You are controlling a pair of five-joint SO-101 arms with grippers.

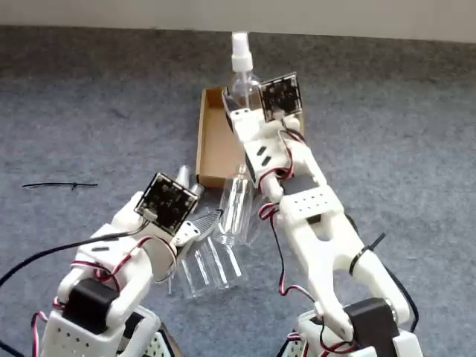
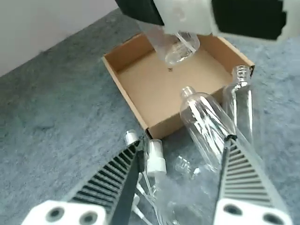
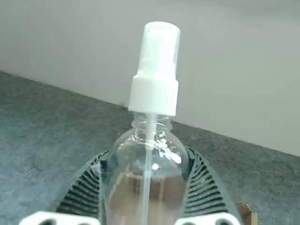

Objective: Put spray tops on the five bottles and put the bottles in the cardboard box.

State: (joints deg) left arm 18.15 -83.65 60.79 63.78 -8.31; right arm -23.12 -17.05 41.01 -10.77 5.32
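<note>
The table (image 1: 89, 111) is covered in rough grey carpet-like fabric. Above centre in the high view sits the cardboard box (image 1: 210, 141), a shallow, square-cornered brown tray. My right hand (image 3: 146, 173) is at the upper centre, over the box. Its ribbed black fingers are pinched on the round shoulders of a clear plastic capped bottle (image 3: 147, 154), which carries a white cylindrical spray top (image 3: 155, 70). My left hand (image 2: 183, 143) is spread wide at the lower left. Smooth, transparent open-necked bottles (image 2: 206, 117) lie just in front of the box, and beside them are loose spray tops (image 2: 156, 159). A thin black cable tie (image 1: 67, 185) lies at far left.
</note>
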